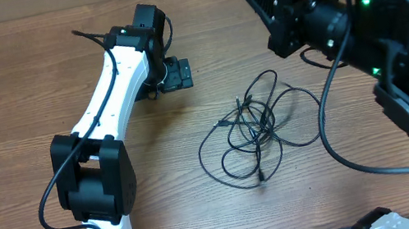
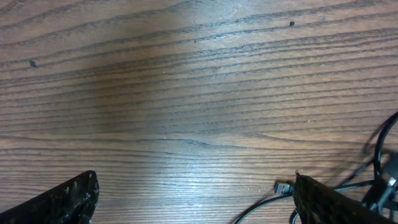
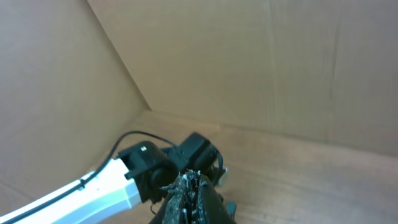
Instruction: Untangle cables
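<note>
Cables (image 1: 254, 135) lie in a loose tangle at mid-tabletop (image 1: 9, 89), between both arms. Left hand (image 1: 179, 74): fingers apart, empty, near the tangle. Right hand (image 3: 194, 186): fingers together, empty, clear of the tangle.

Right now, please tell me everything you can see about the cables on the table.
The cables are a few thin black cords, lying flat in one loose tangle of overlapping loops near the middle of the wooden table. Small ends stick out at the left side and at the bottom of the pile; the left wrist view shows one plug with a silvery tip. Nothing holds them; they rest only on the wood.
</note>
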### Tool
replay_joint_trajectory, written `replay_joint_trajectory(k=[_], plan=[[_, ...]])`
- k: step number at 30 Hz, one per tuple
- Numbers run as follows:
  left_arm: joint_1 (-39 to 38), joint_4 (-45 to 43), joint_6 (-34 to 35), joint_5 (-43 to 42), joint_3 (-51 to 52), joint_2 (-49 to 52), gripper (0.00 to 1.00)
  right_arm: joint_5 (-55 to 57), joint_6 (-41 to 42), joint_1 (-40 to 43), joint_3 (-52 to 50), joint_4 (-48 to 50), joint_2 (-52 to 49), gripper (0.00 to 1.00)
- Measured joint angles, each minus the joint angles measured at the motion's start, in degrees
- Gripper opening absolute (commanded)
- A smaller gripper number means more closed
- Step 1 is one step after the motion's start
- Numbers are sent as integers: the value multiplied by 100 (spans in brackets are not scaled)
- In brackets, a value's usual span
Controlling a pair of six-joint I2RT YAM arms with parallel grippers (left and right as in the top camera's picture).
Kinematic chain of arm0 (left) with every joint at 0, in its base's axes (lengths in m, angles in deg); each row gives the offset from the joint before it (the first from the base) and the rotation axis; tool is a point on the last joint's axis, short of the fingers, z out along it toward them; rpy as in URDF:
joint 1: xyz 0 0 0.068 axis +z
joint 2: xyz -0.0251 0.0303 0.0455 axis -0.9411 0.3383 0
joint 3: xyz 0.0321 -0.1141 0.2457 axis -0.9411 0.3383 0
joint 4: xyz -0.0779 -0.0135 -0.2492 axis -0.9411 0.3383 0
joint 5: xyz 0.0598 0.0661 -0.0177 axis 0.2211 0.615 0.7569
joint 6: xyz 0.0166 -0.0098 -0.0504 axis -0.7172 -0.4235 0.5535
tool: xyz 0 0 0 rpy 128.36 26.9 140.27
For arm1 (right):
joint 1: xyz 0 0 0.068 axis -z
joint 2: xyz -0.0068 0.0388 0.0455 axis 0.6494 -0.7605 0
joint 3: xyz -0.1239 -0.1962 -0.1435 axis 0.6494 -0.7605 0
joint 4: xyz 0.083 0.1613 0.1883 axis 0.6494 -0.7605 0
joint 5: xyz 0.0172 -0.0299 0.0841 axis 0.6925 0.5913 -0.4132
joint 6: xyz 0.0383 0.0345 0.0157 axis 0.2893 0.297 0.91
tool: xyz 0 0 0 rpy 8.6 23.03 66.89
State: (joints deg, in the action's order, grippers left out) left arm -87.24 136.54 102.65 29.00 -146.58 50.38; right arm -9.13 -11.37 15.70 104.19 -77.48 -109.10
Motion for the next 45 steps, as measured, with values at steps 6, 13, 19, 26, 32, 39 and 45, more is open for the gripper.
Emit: replay_joint_trajectory(k=[6,13,19,26,32,39,45], plan=[[2,0,0,0,0,0,100,323,-221,2,219,-1165,-48,49],[2,-2,0,0,0,0,99,1233,129,2,133,-3895,-1117,100],[2,-2,0,0,0,0,100,1519,1104,2,-1193,-3270,-1565,100],[2,-11,0,24,0,0,100,1539,2673,2,-3051,-1884,-1615,100],[2,-13,0,37,0,0,100,1298,3480,2,-4503,-575,-1624,85],[2,-15,0,37,0,0,100,1237,3626,2,-4929,313,-1626,37],[2,-13,0,37,0,0,100,1482,3399,2,-4931,638,-1626,4]])
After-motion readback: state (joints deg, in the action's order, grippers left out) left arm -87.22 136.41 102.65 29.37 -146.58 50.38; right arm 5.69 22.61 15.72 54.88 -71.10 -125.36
